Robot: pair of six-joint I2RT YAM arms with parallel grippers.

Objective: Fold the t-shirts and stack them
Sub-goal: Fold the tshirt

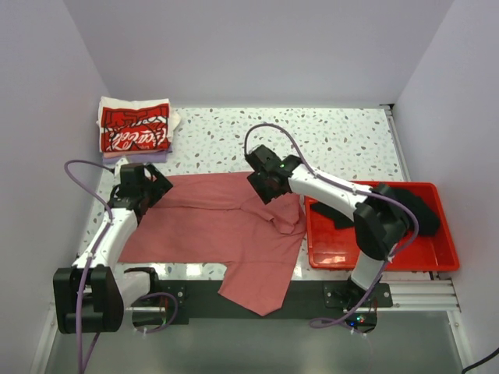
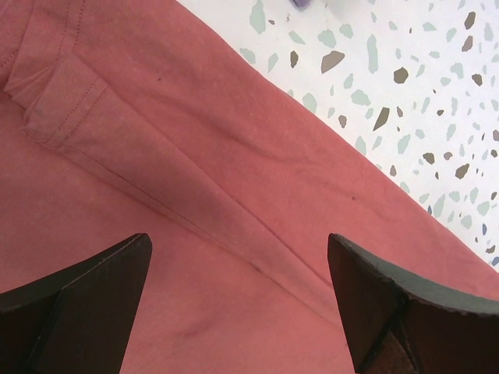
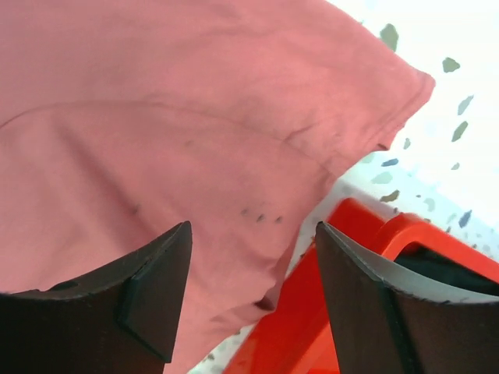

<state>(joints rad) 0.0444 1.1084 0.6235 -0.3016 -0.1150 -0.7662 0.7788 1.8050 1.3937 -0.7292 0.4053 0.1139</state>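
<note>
Overhead first, we see the dusty-red t-shirt (image 1: 218,226) lying open on the speckled table (image 1: 335,140). Its long axis runs left to right between the two arms, and one lobe droops toward us over the black rail (image 1: 312,302). We cannot tell which end holds the collar. The left gripper (image 1: 152,189) sits over the shirt's far left corner, and the right gripper (image 1: 263,185) sits over its far edge, near the middle of the table. A folded stack topped by the white Coca-Cola shirt (image 1: 134,128) rests in the far left corner, apart from the red one. The black shirt (image 1: 425,210) lies in the red bin (image 1: 374,261) on the right.

From the left wrist, we see both fingers (image 2: 93,304) spread wide and clasping nothing. The shirt lies below them, with a stitched sleeve hem at upper left and a crease running diagonally.

From the right wrist, the fingers (image 3: 156,288) stand apart with nothing pinched. The shirt fills the view beneath, one rounded corner pointing out over the table and its edge just beside the bin's rim.
</note>
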